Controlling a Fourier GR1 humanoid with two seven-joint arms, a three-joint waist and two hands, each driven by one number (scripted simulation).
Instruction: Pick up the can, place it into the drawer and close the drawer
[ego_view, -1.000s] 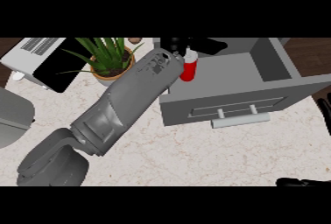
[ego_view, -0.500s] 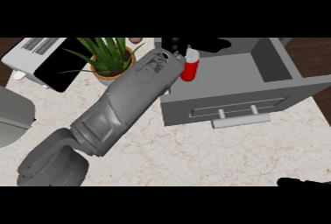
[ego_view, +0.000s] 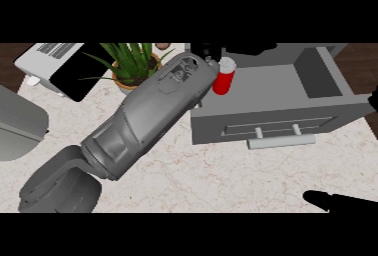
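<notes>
**Red can let go, upright at the open drawer's left side**

The left forearm runs in a long diagonal from the near left of the view up to the far middle, where the left hand shows only as dark fingers at the top of the wrist. Those fingers are open and clear of the can, a red cylinder with a pale cap, which stands upright just right of the wrist. The can shows at the left part of the drawer, against its grey interior; whether it touches the drawer's floor cannot be told from this angle.

The drawer is pulled out toward the near side, its grey front panel facing the viewer with a pale bar handle across it. A deeper, darker compartment shows at the drawer's far right.

At the far left of the surface, a speckled pale stone top, stands a white toaster-like appliance with a black face, and just right of it a potted plant with green spiky leaves, partly hidden by the forearm. A grey rounded object lies at the left edge.

The right hand shows only as a dark shape at the near right edge; how its fingers stand cannot be told.
</notes>
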